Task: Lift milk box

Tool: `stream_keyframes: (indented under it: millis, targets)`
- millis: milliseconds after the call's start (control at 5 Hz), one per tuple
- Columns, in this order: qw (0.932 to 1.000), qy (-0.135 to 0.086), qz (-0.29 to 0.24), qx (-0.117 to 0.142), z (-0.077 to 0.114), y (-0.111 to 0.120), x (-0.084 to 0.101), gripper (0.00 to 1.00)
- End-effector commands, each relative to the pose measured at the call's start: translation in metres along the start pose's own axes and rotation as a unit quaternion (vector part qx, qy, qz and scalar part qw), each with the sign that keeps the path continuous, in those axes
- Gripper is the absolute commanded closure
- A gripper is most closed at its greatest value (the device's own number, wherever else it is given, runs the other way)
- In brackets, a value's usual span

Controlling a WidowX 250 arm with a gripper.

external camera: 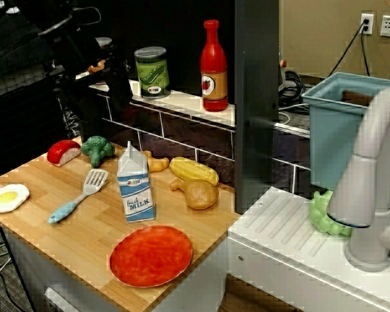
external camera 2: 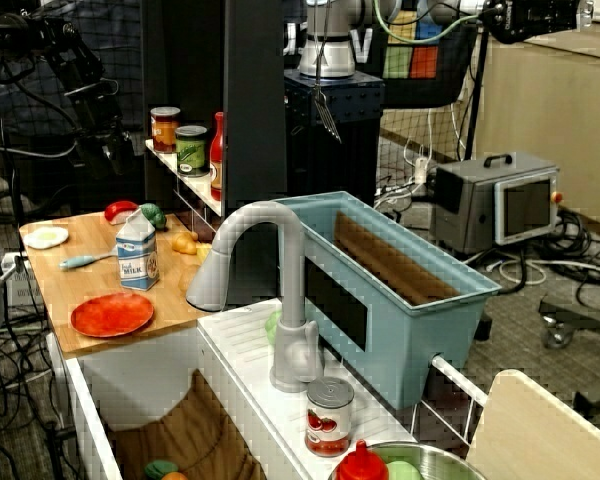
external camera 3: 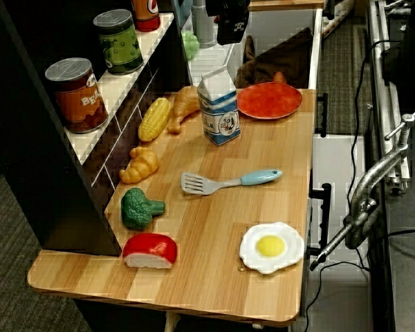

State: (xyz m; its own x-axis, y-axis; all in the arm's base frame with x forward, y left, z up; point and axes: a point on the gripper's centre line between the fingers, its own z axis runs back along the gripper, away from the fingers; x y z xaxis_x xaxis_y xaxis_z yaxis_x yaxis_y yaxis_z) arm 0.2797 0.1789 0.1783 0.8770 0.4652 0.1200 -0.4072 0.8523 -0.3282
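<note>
The milk box stands upright in the middle of the wooden tabletop. It has a white gable top and a light blue body with "fresh MILK" lettering. It also shows in the side view and the end view. My dark gripper hangs over the middle of the table, a little above the box and touching nothing. It also shows in the side view and at the top of the end view. Its jaws are too dark to read.
A red plate lies in front of the box and a blue-handled spatula to its left. Corn, a drumstick and a croissant lie behind it. Broccoli and a fried egg lie left. A shelf holds a green can and a red bottle.
</note>
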Motion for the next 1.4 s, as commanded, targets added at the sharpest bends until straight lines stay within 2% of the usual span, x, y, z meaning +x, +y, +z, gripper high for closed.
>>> stream_keyframes:
  millis: [0,400,800,1200]
  targets:
    - [1.0,0.0,0.0,0.0,0.0,0.0,0.0,0.0]
    - [0.9981,-0.004,-0.051,0.036,-0.006,-0.012,0.001,0.0]
    - [0.9946,-0.015,-0.089,0.051,-0.017,-0.022,-0.001,0.0]
    - [0.9931,-0.009,-0.095,0.069,-0.041,-0.023,-0.007,0.0]
